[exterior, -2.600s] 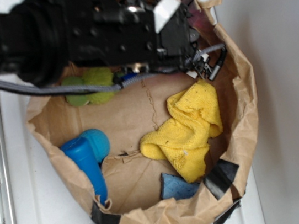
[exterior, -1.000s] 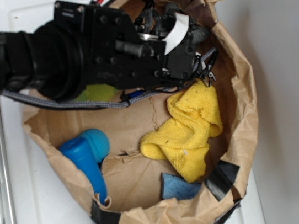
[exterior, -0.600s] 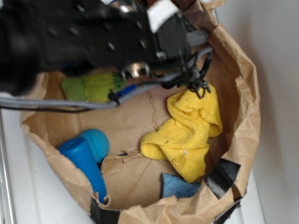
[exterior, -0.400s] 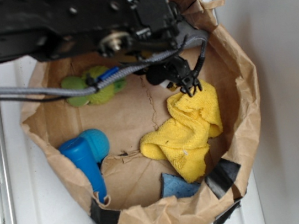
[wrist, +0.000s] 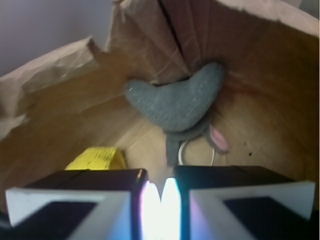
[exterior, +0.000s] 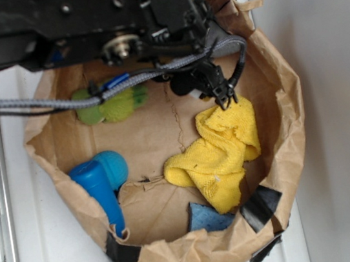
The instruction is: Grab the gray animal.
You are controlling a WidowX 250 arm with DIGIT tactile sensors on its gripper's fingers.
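Clearly the claw (wrist: 161, 192) is pressed almost shut on nothing, only a bright sliver showing between its pads. Ahead, the gray animal (wrist: 177, 100) lies against the wall of the paper bag (wrist: 55, 100), untouched. To grab well: open wide, advance, straddle the plump gray body, not the thin white loop (wrist: 195, 150). No writing or labels are legible.

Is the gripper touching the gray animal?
Apart. The wrist view shows brown bag floor between the gripper and the gray animal lying ahead of it.

The exterior view looks straight down into the bag (exterior: 283, 155); the wrist view faces its inner wall close up.
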